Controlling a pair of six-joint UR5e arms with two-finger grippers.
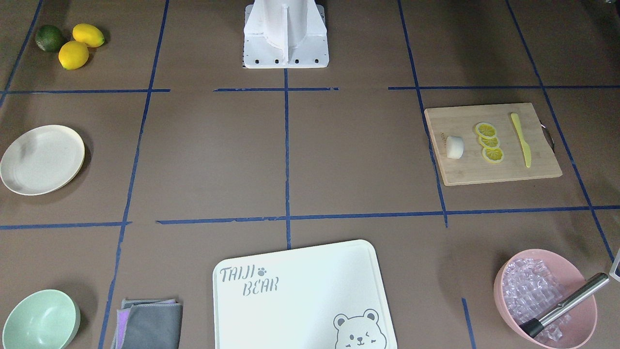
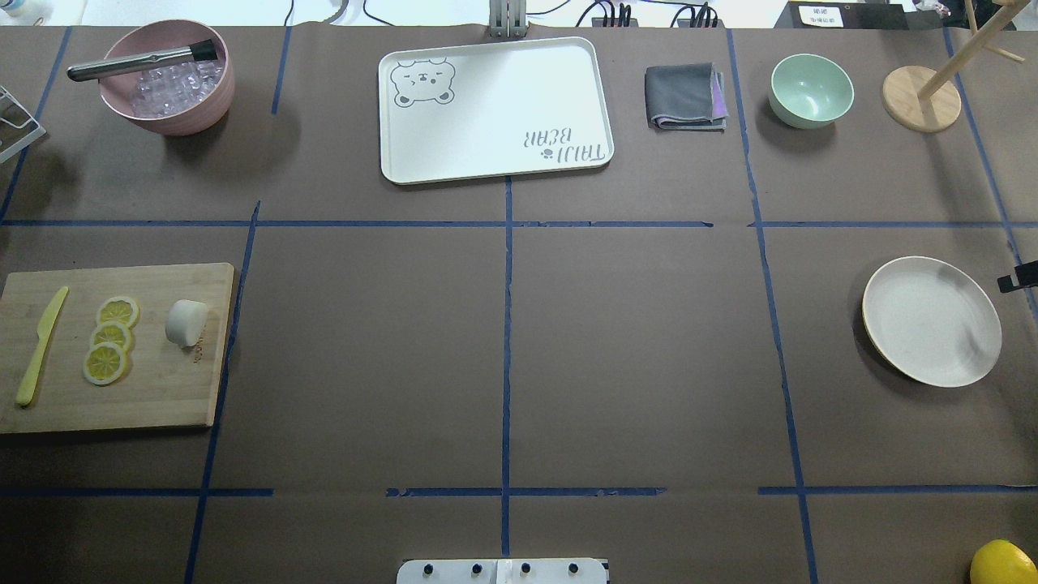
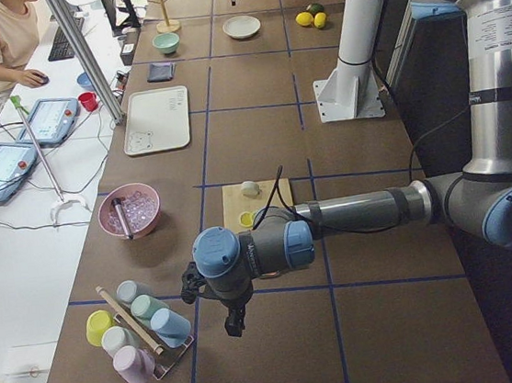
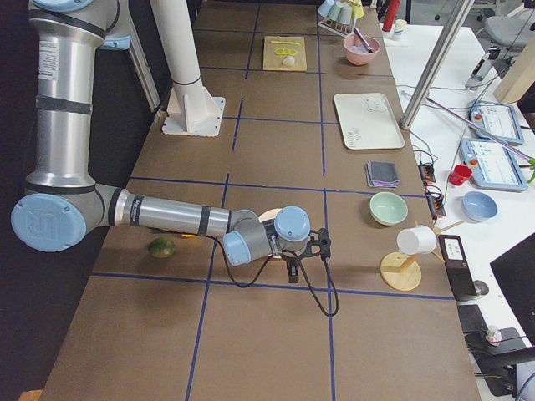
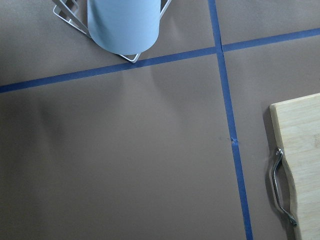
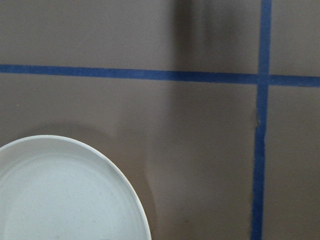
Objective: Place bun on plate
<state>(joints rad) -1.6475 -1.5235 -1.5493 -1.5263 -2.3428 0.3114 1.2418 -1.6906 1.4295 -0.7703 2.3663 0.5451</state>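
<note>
Brown table (image 2: 632, 349): plate (image 2: 931, 321), wooden board (image 2: 162, 393), bear board (image 2: 495, 113), cloth (image 2: 685, 96), green bowl (image 2: 811, 89).

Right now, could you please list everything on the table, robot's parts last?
bun: 1, white, on the wooden board
plate: 1, cream, robot's right side
wooden board: 1, tan, robot's left side
lemon slices: 3, yellow, overlapping on the board
knife: 1, yellow, on the board
pink bowl: 1, pink, far left, holding ice
bear tray: 1, white, far centre
cloth: 1, grey, beside the tray
green bowl: 1, mint, far right
lemons: 2, yellow, near right corner
lime: 1, green, beside the lemons
cups: several, pastel, left end
left gripper: 1, dark, near the cups; open
right gripper: 1, dark, by the plate; open
</note>
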